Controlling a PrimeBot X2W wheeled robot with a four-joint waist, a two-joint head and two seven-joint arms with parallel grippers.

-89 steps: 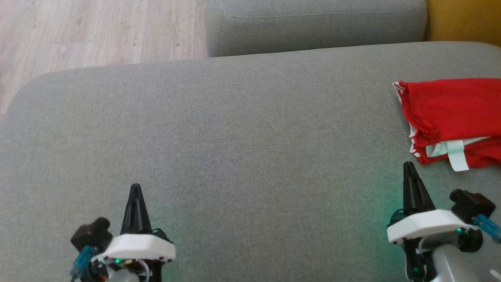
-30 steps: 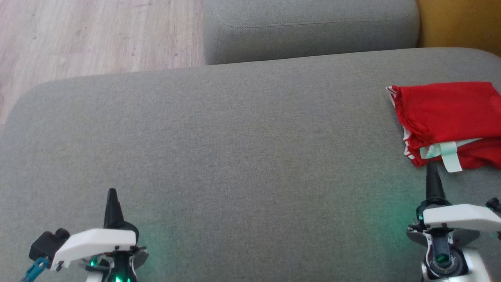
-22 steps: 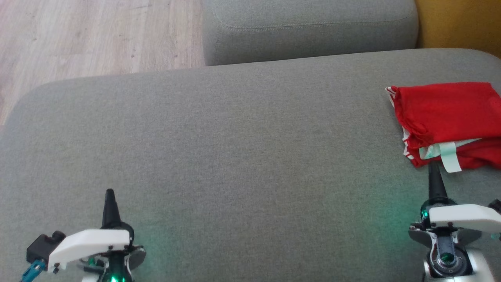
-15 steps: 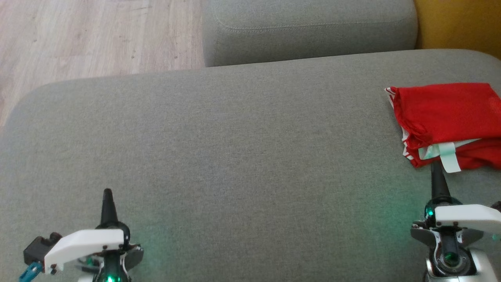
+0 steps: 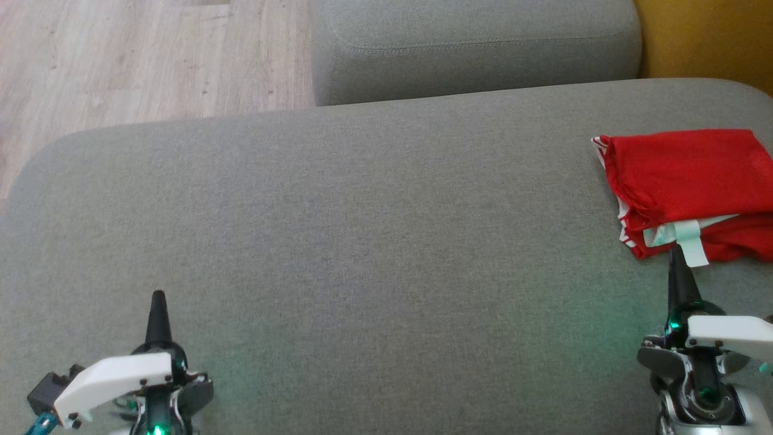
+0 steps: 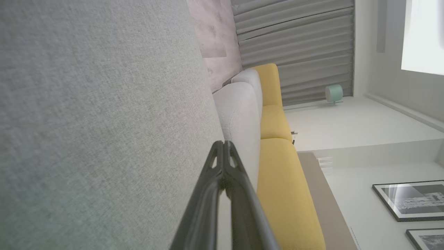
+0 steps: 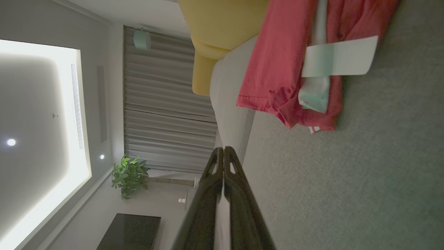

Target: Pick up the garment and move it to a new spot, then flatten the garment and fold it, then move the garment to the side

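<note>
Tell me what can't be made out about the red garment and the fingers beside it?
- Red garment: its right part is cut off by the head view's edge, and its folds hide what kind of garment it is.
- Pale tag: any print on it is too small to read.
- Right fingers: the tip overlaps the hem in the head view, so touching or hovering cannot be told.

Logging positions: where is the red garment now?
In the head view, the red garment lies at the far right of the grey cushion, just beyond the right hand.
</note>
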